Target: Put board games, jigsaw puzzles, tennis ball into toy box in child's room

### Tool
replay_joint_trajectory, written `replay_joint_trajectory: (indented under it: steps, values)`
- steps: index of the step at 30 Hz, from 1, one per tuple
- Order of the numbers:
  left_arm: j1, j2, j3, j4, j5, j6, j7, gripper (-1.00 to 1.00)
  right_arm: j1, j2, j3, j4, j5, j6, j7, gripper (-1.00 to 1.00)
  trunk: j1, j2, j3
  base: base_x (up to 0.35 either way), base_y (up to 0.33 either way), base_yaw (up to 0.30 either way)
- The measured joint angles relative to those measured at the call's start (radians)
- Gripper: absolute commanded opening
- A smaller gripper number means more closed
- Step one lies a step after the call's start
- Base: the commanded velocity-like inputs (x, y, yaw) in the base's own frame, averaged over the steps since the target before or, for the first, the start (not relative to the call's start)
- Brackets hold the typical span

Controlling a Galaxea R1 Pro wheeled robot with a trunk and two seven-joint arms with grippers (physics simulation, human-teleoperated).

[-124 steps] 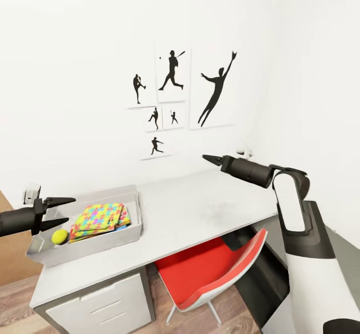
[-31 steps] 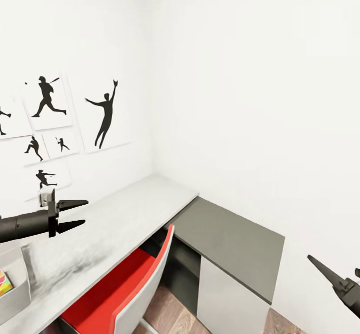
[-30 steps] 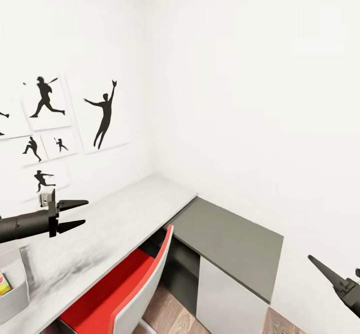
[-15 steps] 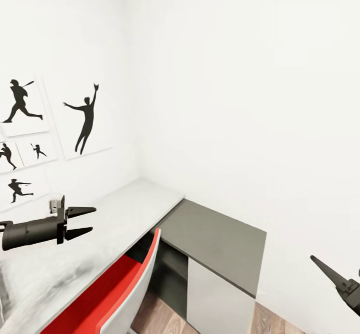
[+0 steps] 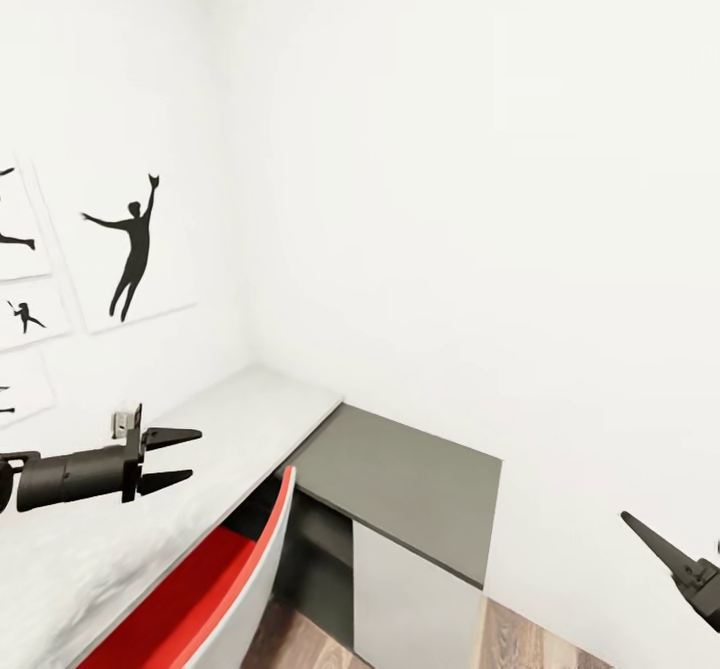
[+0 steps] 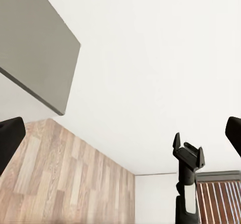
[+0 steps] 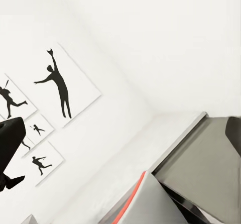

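Observation:
The toys, the toy box and the bed are out of view. The table [image 5: 235,414] runs along the left wall with a bare pale top. My left gripper [image 5: 195,455] hovers over its front part, open, with nothing between its fingers [image 6: 10,141]. My right gripper [image 5: 655,544] hangs low at the far right, away from the table. In the right wrist view its two fingers [image 7: 11,141] stand wide apart and empty.
A lower dark-grey-topped cabinet [image 5: 410,469] fills the corner beside the table. A red chair [image 5: 195,589] is tucked under the table's front edge. Black sports prints [image 5: 130,249] hang on the left wall. Wood-plank floor [image 5: 520,639] shows past the cabinet.
The whole view has swung to the right, so the toy box with the puzzles and ball has slid out at the left. The right arm has dropped from over the table to low right.

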Motion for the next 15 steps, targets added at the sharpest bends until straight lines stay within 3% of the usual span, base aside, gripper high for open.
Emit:
replay_joint_trajectory:
  steps: [15]
  values:
    - [0.0, -0.002, 0.001, 0.0, 0.0, 0.0, -0.001, 1.0, -0.001, 0.008, 0.005, -0.001, 0.0, -0.002, -0.002, 1.0, 0.0, 0.0, 0.02, 0.0, 0.0, -0.201]
